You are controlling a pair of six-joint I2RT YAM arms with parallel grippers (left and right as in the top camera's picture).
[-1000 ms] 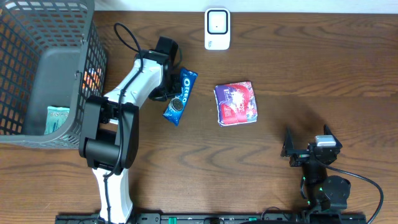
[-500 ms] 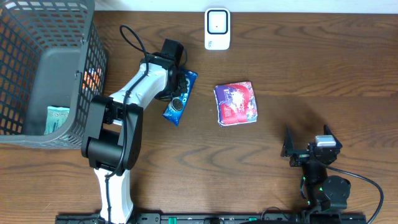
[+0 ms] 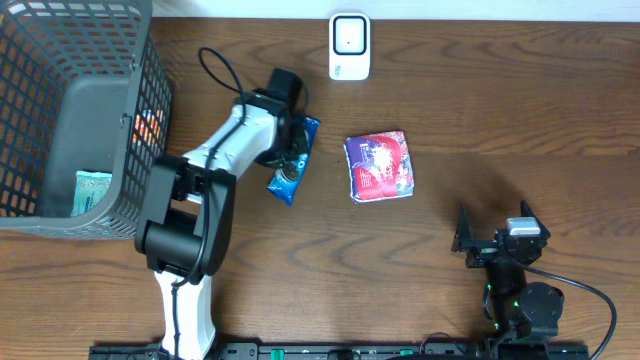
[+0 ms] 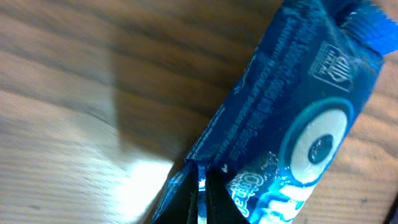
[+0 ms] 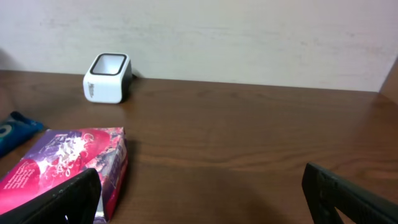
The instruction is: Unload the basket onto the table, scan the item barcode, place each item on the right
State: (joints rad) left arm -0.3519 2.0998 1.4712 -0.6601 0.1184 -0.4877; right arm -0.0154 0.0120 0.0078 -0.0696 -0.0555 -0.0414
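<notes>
A blue Oreo packet lies slanted left of the table's middle. My left gripper is over its upper half, shut on the packet's long edge. In the left wrist view the black fingertips pinch the blue wrapper between them. The white barcode scanner stands at the far edge, also seen in the right wrist view as a small white box. My right gripper rests near the front right, open and holding nothing.
A red and purple snack packet lies right of the Oreo packet, at the lower left in the right wrist view. A grey wire basket at the far left holds a green packet and an orange item.
My left gripper has moved a little to the right, shifting the Oreo packet only slightly. The right arm has stayed still.
</notes>
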